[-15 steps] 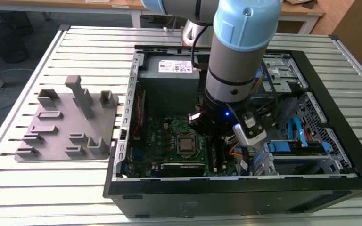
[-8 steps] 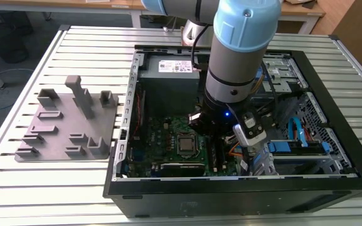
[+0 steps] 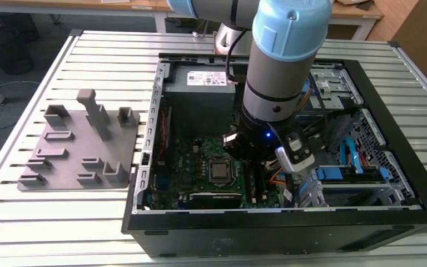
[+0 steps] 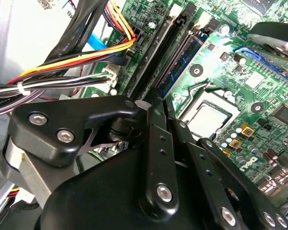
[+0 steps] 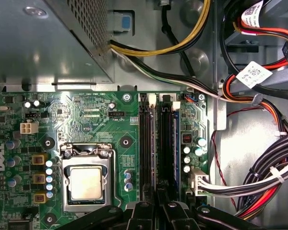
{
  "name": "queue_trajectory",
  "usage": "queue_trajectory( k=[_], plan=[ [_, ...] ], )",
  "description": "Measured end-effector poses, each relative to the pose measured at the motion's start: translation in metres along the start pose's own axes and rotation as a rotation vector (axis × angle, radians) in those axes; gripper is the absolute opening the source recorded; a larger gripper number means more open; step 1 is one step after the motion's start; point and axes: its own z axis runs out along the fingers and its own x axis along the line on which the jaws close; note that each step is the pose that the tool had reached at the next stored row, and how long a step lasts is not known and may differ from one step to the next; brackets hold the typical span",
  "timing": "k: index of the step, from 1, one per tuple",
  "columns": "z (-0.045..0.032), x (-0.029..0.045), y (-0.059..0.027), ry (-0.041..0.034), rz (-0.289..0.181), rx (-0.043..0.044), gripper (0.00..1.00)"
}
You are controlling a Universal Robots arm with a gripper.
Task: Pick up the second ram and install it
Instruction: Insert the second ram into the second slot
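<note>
second ram [image 5: 169, 143] stands on edge at the slots on the motherboard [image 5: 86, 115], inside the PC case [image 3: 288, 233]. Long axis runs along the slot, straight out from the gripper [image 5: 157, 205]. Fingers [image 4: 152, 124] are narrow, and look pinched on the stick's near end. Can't tell if it is seated.

One open computer case [image 3: 421, 207] on one slatted worktop [image 3: 65, 222]. One grey fixture block [image 3: 80, 150]. One motherboard [image 5: 86, 120] with one CPU socket [image 5: 88, 182], four memory slots [image 5: 156, 143]. One power supply [image 3: 198, 89]. One robot arm [image 3: 284, 55].
</note>
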Motion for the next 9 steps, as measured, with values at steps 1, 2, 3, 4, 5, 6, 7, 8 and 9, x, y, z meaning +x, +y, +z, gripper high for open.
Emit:
queue_trajectory(
  k=[1,2,3,4,5,6,7,8,9],
  plan=[
    [0.0,-0.0004,0.0001,0.0,-0.001,0.0,0.14],
    [0.0,-0.0004,0.0001,-0.0001,-0.003,-0.0001,0.14],
    [0.0,-0.0005,0.0003,-0.0001,-0.005,-0.0001,0.14],
    [0.0,-0.0005,0.0006,-0.0001,-0.007,-0.0003,0.14],
    [0.0,-0.0004,0.0012,0.0,-0.007,-0.0001,0.14],
    [0.0,-0.0004,0.0019,0.0,-0.007,-0.0001,0.14],
    [0.0,-0.0004,0.0024,0.0,-0.007,-0.0002,0.14],
    [0.0,-0.0004,0.0024,0.0,-0.007,-0.0002,0.14],
    [0.0,-0.0004,0.0024,0.0,-0.007,-0.0002,0.14]
  ],
)
